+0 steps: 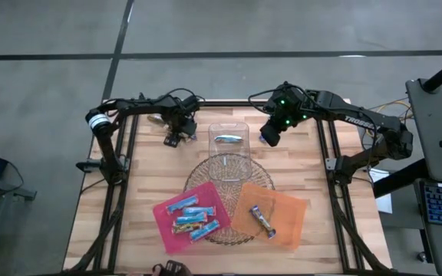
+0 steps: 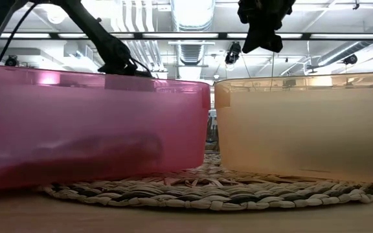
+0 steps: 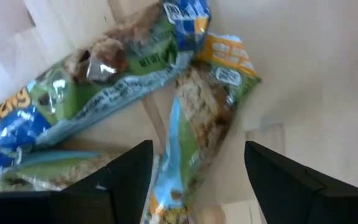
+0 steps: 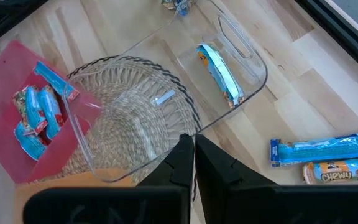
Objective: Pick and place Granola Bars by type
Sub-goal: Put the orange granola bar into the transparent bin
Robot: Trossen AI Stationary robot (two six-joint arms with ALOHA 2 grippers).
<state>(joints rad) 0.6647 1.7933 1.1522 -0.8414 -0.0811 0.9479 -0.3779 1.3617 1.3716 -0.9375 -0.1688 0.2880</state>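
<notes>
Three granola bars [image 3: 194,118] in green-and-blue wrappers lie crossed on the wood by the table's far left edge. My left gripper [image 3: 197,171] hovers over them, open, a finger on either side of one bar. It shows in the high view as left gripper [image 1: 176,130]. One light blue bar [image 4: 219,71] lies inside the clear box [image 1: 229,134]. Several blue bars [image 1: 192,216] lie in the pink tray [image 1: 163,222]. One dark purple bar lies in the orange tray [image 1: 290,211]. My right gripper [image 4: 189,155] is shut and raised beside the box's right side, seen from above as right gripper [image 1: 271,135].
A round woven mat [image 1: 229,172] lies under the box and both trays. Two more bars [image 4: 325,158] lie on the wood near my right gripper. The low view shows the pink tray wall [image 2: 89,129] and the orange tray wall [image 2: 303,126] close up.
</notes>
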